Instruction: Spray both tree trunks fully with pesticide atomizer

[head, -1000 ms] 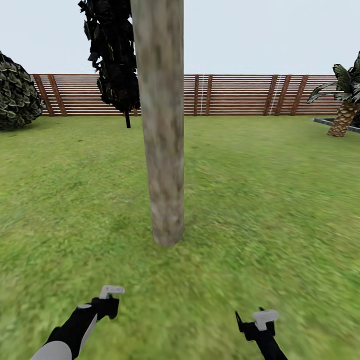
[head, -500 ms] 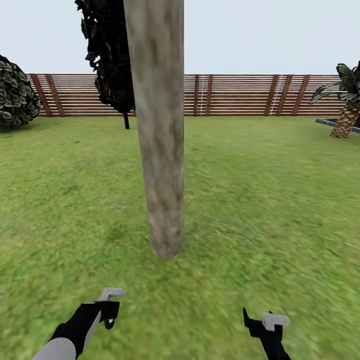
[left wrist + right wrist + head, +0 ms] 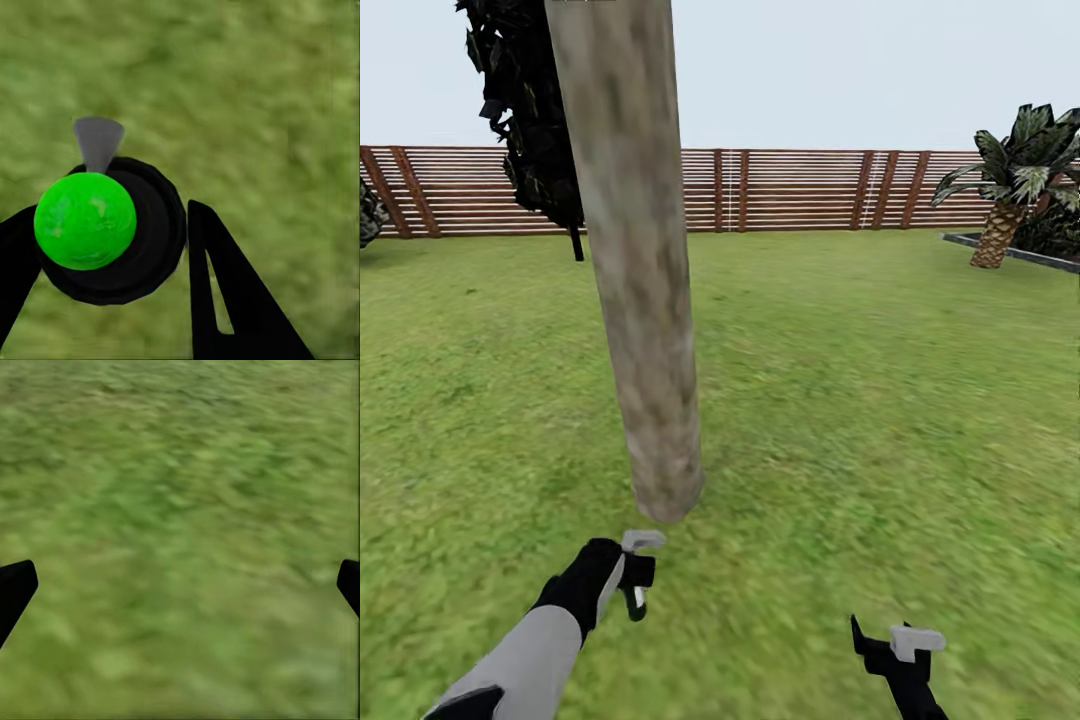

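A thick pale grey-beige tree trunk (image 3: 645, 330) rises from the grass floor (image 3: 860, 400) straight ahead, slightly left of centre. My left gripper (image 3: 630, 575) sits just short of the trunk's base. It is shut on the pesticide atomizer (image 3: 86, 221), a bright green ball on a black round body with a grey nozzle, held between the black fingers (image 3: 225, 292). A small grey-white bit shows under the hand in the head view. My right gripper (image 3: 895, 650) hangs low at the right over bare grass, open and empty, its fingertips (image 3: 15, 585) far apart.
A brown slatted fence (image 3: 800, 190) closes the lawn at the back. A dark-leaved thin-stemmed tree (image 3: 530, 120) stands behind the trunk to the left. A palm (image 3: 1010, 190) and a paved edge (image 3: 1020, 252) lie at the far right. Open grass spreads around the trunk.
The view has swung right, shifting the scene left. My left arm has reached forward and up toward the trunk's base with the atomizer. The right arm has barely moved.
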Robot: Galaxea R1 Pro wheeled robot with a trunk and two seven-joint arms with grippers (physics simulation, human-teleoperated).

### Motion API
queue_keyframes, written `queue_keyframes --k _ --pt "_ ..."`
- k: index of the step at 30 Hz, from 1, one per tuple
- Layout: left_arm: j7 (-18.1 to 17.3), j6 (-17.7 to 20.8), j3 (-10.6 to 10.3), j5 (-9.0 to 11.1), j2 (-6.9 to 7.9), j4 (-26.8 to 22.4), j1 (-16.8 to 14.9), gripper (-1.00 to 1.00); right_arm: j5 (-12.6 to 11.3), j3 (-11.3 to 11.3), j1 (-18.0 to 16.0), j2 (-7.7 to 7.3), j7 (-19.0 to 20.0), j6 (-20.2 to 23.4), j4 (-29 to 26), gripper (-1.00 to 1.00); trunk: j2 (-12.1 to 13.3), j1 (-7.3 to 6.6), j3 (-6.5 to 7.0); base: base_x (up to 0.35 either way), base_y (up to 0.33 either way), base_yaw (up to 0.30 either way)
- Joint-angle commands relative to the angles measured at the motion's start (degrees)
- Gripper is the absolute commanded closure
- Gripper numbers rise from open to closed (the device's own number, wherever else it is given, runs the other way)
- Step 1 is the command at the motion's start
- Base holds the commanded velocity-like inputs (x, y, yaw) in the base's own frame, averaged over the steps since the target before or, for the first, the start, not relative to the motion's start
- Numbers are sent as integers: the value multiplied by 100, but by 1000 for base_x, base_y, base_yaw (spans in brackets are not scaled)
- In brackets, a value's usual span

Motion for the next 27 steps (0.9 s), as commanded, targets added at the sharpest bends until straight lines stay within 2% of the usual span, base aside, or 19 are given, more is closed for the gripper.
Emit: queue_keyframes --k 1,3,4,8,15,19,21,23,27 --pt "26 53 -4 -86 77 0 28 100 2 4 0 -1 1 0 0 -100 0 1 -1 0 0 -24" --pt "44 137 -8 -91 82 -3 2 100 5 7 0 -2 1 5 0 -100 0 1 -1 0 0 -12" --pt "-7 181 34 -64 747 -15 -383 100 11 18 0 1 2 8 10 -100 0 1 -1 0 0 0" --pt "4 145 25 -57 773 -15 -342 100 11 18 0 0 2 8 9 -100 0 1 -1 -9 0 0" --pt "59 129 5 -64 706 -22 -366 100 12 18 0 2 2 8 16 -100 0 1 -1 -163 0 0" --pt "63 127 -7 -65 519 -23 -420 100 11 18 0 4 0 8 15 -100 0 1 -1 -12 0 0" --pt "68 135 -9 -65 491 -23 -491 100 11 18 0 2 0 8 13 -100 0 1 -1 -1 0 0" --pt "66 143 -9 -65 504 -18 -568 100 11 18 0 -1 1 8 10 -100 0 1 -1 0 0 0" --pt "54 153 -5 -78 625 -23 -618 100 11 18 0 -2 1 8 9 -100 0 1 -1 0 0 -153"
